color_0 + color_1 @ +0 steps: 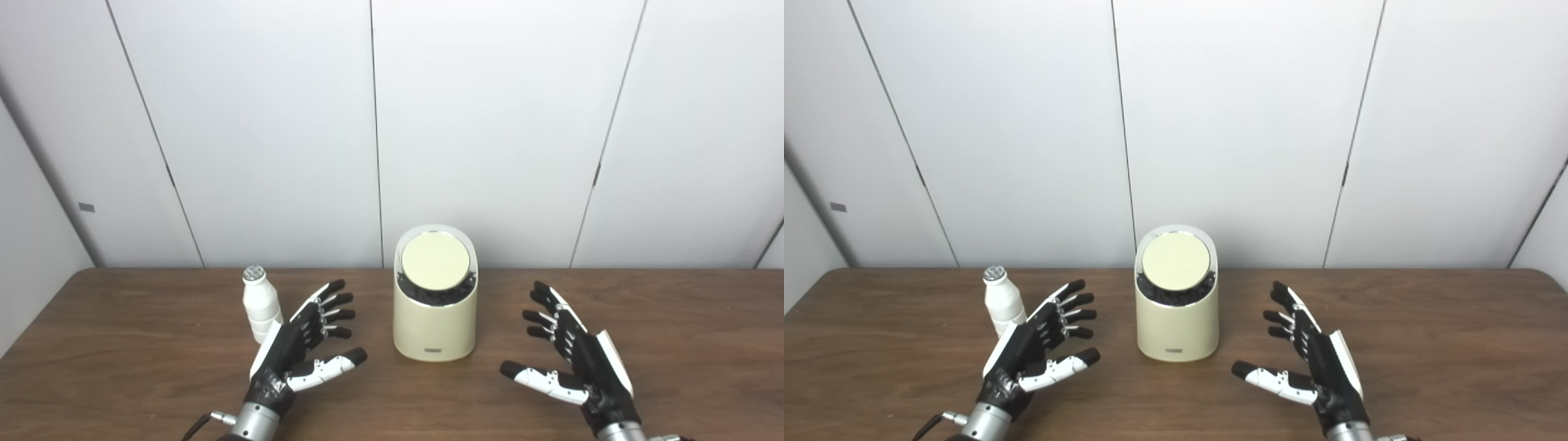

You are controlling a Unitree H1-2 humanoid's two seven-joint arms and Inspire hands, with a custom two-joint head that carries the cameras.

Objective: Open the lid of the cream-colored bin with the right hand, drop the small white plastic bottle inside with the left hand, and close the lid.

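While nothing is held yet, two black-and-white robot hands hover low over a brown wooden worktop, nearest the viewer. The left robot hand is released, fingers spread and pointing away, thumb turned toward the middle. The right robot hand mirrors it on the other side, also released and empty. Just beyond the left robot hand, partly hidden by it, a small white bottle stands upright with a silvery cap; whether the hand's edge touches it cannot be told. Between the two hands and a little farther back stands the cream bin, a rounded upright tub. Its round lid is shut and slants toward the viewer, with a dark band beneath it. Behind everything rise plain white wall panels. Judging from this layout, the main risks lie ahead. The bottle is tall and narrow, so a sideways brush from the left robot hand could likely tip it and send it rolling. The bin looks light and unanchored, so a hard push on the lid by the right robot hand could slide or topple it. If the lid springs back early, the bottle may bounce off instead of dropping in.
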